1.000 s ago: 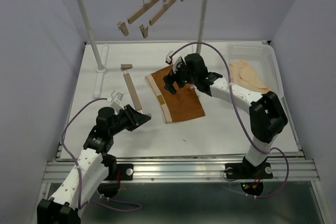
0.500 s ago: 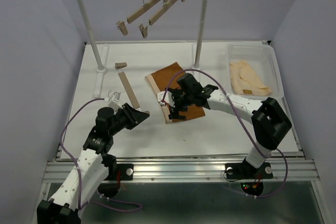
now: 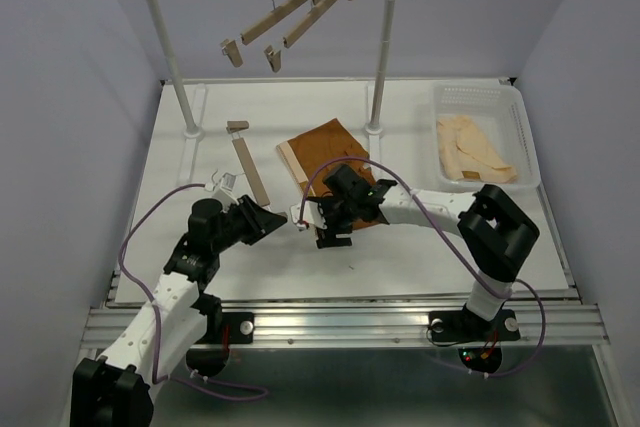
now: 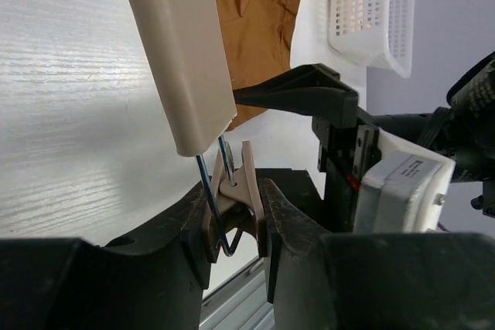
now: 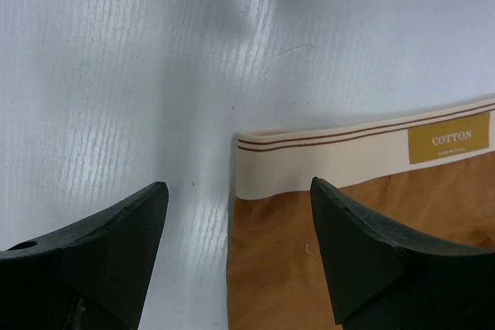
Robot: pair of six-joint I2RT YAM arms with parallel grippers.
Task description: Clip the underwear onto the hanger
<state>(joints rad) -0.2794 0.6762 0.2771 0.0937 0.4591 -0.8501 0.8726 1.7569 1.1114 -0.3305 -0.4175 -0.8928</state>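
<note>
My left gripper (image 4: 232, 220) is pinched shut on the near-end clip (image 4: 240, 179) of the hanger (image 3: 250, 165), which is held up above the table (image 3: 430, 252) just left of the underwear (image 3: 325, 147). I cannot tell whether the squeeze has opened the clip's mouth. My right gripper (image 5: 236, 218) is spread wide and holds nothing. It hovers over the underwear's near-left corner, one finger above bare table and the other above the cloth.

The underwear is spread flat, and its tan waistband (image 5: 332, 161), with a COTTON label (image 5: 450, 138), runs along the edge that faces the hanger. I judge the garment light, soft and limp. Lifted by one corner it will likely sag and fold, and it may drag on the table. The waistband looks like its thickest, firmest edge, so I would take hold at that corner, pinching both layers and leaving some band free beyond my fingers for the clip to bite. The hanger, by contrast, should handle as stiff and light.

Well right of the underwear, a white basket (image 3: 480, 97) holds pale cream garments (image 3: 472, 152), which are not mine to take.
</note>
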